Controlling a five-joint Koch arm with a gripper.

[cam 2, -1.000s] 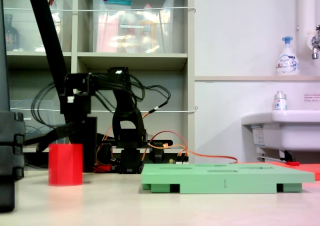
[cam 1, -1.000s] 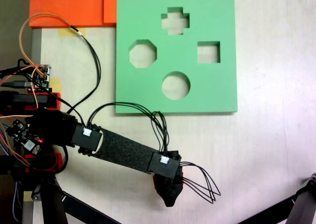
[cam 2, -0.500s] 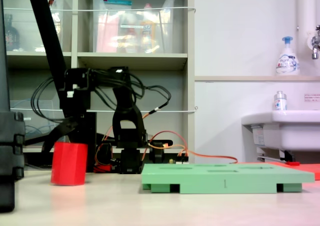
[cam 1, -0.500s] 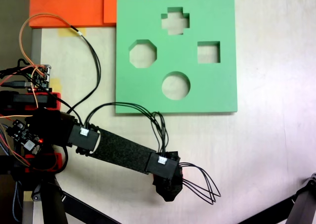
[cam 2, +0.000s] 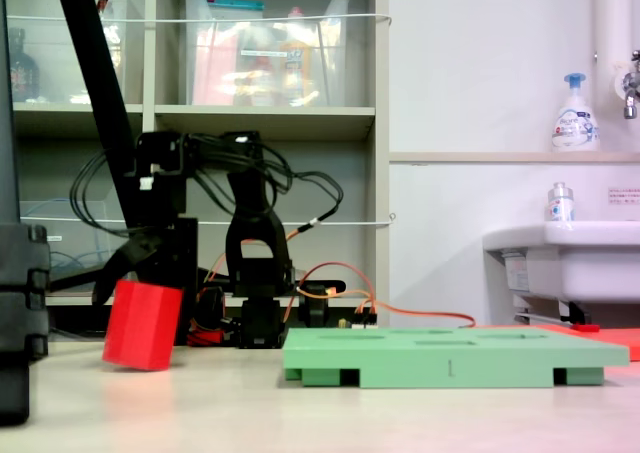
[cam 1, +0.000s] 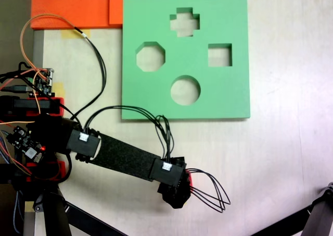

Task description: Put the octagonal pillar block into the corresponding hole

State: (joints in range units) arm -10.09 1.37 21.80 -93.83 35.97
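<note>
Tipped over to one side now, the octagonal pillar block (cam 2: 142, 325), not standing straight on the table as a second ago. Leaning with its top toward the right in a fixed view. Pulled up and tilted by the gripper (cam 2: 138, 276), by the look of it. Hard to tell whether the low corner is off the table yet or just touching it.

Closed on the top part of the red block, with one dark finger (cam 2: 106, 283) sticking out on the left side and the rest of the tool on the right. Not wide open; pressed in snug against the foam.

Means the grab seems to have worked and the lift is starting. Not yet anywhere near the green board (cam 1: 229, 95). Far off to the left of the green board in the side-on fixed view, and well below it in the fixed view from above, with bare table between.

From above, mostly hidden under the black gripper (cam 1: 174, 194); just a thin red bit peeking out at the right edge. Bright red, smooth, flat sides, soft foam look, a bit taller than wide.

Waiting empty on the left part of the board: the corresponding hole (cam 1: 151, 57), with eight sides. Next to it, a round one, a square one and a cross one.
</note>
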